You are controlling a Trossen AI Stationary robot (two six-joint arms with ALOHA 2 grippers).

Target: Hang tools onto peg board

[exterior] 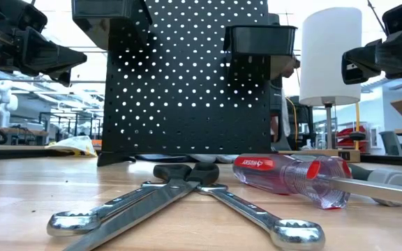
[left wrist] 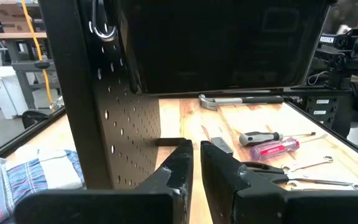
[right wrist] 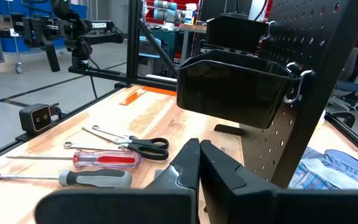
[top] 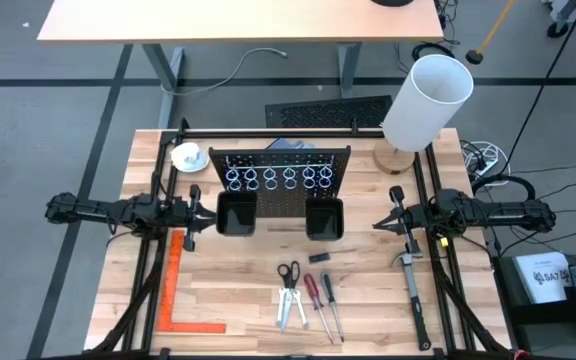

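High view shows the job not yet begun: every tool lies on the wooden table (top: 228, 290), in front of the peg board (top: 286, 180), and the row of wire rings (top: 278, 178) near the board's top looks empty, as do the two black bins (top: 236, 215) hooked below them as far as the pictures show.

The scissors (top: 289, 290) lie with their black handles toward the board and their blades pointing away from it, toward the table's front edge. Just beside them, the red screwdriver (top: 314, 300) and the dark-handled screwdriver (top: 330, 303) run much the same way, handles nearer the board, shafts slanting slightly to the right as they go forward. In the low view two wrenches (exterior: 187, 206) splay out from under the scissors, their ring ends toward the camera. A hammer (top: 410, 290) lies farther right, its long axis also running front to back.

The left gripper (top: 196, 212) hangs by the board's left end, its fingers nearly together with a slim gap and nothing between them. The right gripper (top: 393, 215) hangs off the board's right end, fingers pressed together, empty. Everything is left to do: each tool must be picked up and hung.
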